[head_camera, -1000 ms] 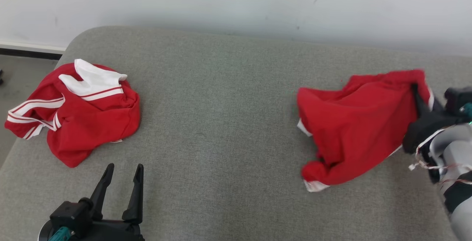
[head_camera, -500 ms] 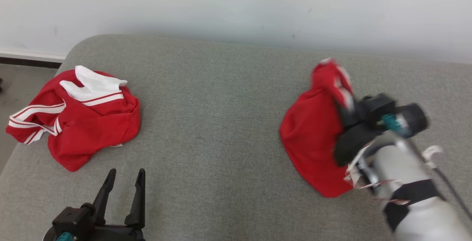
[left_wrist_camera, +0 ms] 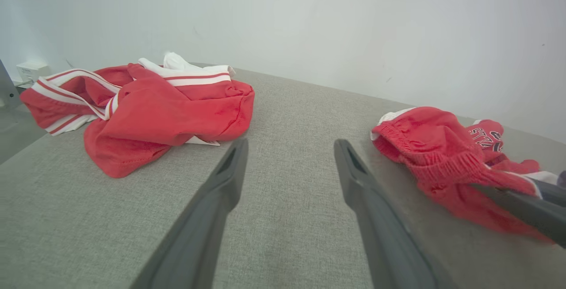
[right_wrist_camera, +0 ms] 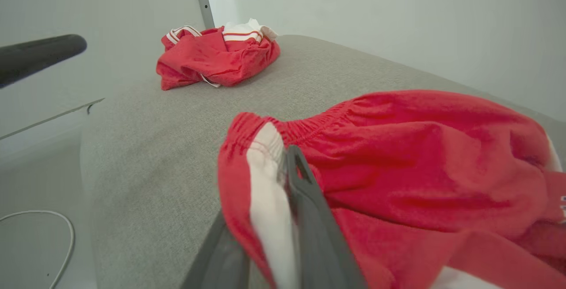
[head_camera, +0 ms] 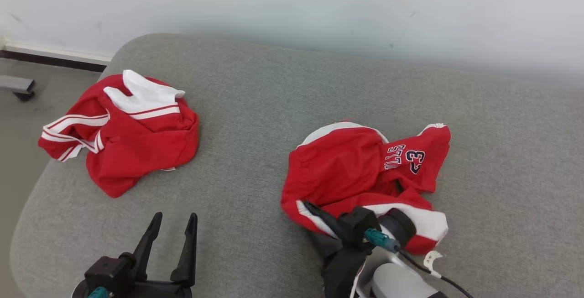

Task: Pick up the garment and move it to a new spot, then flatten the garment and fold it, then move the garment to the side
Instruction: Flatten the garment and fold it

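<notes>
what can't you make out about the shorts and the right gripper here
right wrist view: whether the right gripper grips the red shorts; cloth drapes over one finger
head view: the shorts' near edge, hidden under the right arm
right wrist view: the shorts' printed leg, cut off by the right edge

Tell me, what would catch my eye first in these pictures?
Bright red shorts printed with 23 lie crumpled right of centre on the grey cushion, their waistband pinched by the right gripper. A second red-and-white garment sits bunched at the cushion's far left, and the left gripper hangs open near the front edge.
</notes>
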